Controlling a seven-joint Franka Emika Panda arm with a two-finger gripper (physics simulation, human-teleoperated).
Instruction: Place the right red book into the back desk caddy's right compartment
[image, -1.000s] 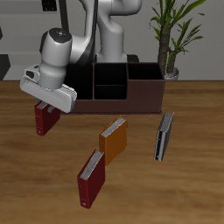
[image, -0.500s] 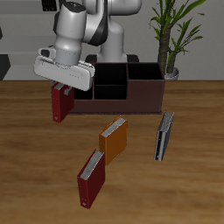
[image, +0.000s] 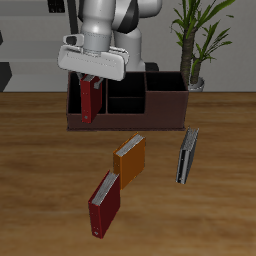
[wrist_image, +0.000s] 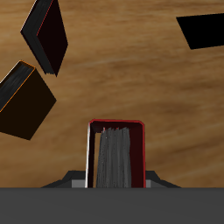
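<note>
The exterior camera stands in front and above, facing 12 o'clock toward the robot's base past the table (image: 30, 180), taking in the whole caddy (image: 165, 108). The wrist camera looks straight down, close to the held red book (wrist_image: 116, 156). Both views share the orange book (image: 130, 160) and the other red book (image: 104, 203).

The Franka arm (image: 108, 22) has glossy white rounded segments with dark grey joints. Its gripper (image: 90, 78) has a wide, flat, pale grey housing with darker undersides.

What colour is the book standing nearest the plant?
Dark grey hardcover book with pale page edges, best seen in the exterior view.
</note>
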